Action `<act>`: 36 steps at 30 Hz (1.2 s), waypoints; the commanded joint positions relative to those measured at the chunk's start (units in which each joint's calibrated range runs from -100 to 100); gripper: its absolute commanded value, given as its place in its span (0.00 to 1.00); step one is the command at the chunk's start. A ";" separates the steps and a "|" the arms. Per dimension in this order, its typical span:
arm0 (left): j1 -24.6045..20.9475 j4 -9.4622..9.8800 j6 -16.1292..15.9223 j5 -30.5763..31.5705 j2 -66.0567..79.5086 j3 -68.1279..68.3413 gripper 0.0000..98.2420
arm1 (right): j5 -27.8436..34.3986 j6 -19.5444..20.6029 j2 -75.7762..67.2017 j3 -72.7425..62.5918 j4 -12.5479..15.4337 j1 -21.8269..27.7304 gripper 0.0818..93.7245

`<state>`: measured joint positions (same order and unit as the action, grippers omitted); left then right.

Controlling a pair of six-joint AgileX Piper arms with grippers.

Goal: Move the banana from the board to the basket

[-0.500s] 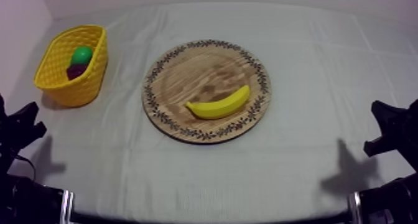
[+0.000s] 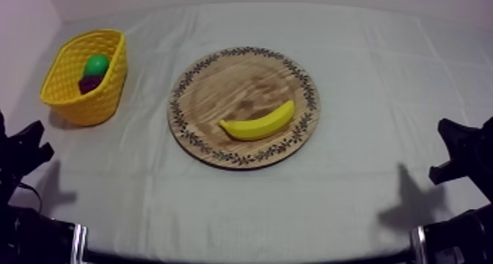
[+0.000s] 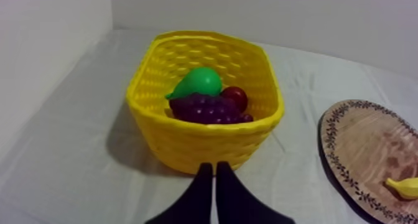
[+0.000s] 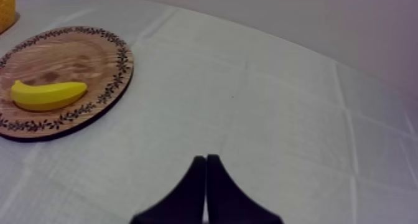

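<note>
Ahead of my left pincer [image 3: 214, 167], closed on nothing: yellow basket [image 3: 205, 142] | ahead-left of my right pincer [image 4: 206, 158], likewise closed, empty: banana [image 4: 48, 94] lying on wooden board [image 4: 68, 52], well apart from both.

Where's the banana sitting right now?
In the top view the banana lies on the round wooden board at mid-table, toward its near right rim, well right of the yellow basket.
</note>
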<state>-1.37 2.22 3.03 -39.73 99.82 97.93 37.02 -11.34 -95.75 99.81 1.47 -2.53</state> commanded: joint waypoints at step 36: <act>1.47 1.82 2.03 -4.35 -26.96 -30.66 0.00 | 0.00 -0.02 0.00 -0.03 -0.03 0.02 0.00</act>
<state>-0.15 4.05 5.01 -42.14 75.64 74.74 37.02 -11.34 -95.75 99.81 1.47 -2.53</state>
